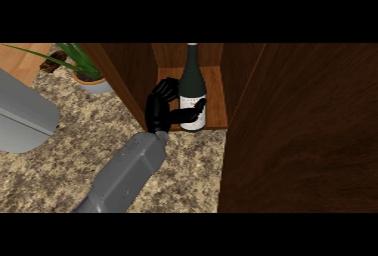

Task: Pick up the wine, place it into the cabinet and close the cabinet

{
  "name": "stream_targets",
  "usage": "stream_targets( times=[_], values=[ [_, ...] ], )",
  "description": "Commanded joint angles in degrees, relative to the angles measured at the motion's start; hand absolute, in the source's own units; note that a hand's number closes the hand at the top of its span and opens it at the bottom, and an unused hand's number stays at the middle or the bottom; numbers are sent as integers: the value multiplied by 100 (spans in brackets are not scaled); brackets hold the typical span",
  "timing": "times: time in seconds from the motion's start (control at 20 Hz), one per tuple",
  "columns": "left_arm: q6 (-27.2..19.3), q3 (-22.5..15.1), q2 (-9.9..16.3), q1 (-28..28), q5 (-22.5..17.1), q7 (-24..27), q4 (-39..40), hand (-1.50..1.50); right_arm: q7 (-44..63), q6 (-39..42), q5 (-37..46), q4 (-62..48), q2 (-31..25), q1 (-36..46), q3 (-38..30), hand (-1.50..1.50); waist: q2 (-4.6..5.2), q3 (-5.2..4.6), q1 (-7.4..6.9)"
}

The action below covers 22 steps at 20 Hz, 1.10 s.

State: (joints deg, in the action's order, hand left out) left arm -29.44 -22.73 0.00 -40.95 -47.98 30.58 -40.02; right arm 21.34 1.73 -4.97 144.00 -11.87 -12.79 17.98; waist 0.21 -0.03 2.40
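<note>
Inside the cabinet [214,107], upright wine [193,85] in the curled grasp of the left hand [164,107].

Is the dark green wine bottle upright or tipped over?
Upright: the dark green wine bottle stands on the wooden cabinet shelf, neck up.

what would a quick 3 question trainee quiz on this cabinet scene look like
1. True or false: the wine bottle stands upright on the cabinet shelf.
2. What is beside the bottle? A. a black hand with fingers curled on it B. a cup C. a plate
3. What sits left of the cabinet, on the counter?

Key: 1. true. 2. A. 3. A potted plant.
</note>
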Motion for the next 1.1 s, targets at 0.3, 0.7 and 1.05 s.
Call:
stream_targets(
  times=[0.3, 0.7, 1.05],
  values=[
    [-64, 432, 0, -1167, -294, -271, 788, 150, 316, 219, -893, 877, -84, -255, -456, -150, 5, 4, -37],
    [-244, 609, 223, -1764, 137, -140, 1831, 150, 328, 258, -741, 900, 24, -257, -354, -150, 9, 4, -25],
    [-1318, 489, 87, -2511, 561, -99, 2639, -150, 188, 346, -675, 712, 147, -199, -185, -150, 45, 6, 108]
  ],
)
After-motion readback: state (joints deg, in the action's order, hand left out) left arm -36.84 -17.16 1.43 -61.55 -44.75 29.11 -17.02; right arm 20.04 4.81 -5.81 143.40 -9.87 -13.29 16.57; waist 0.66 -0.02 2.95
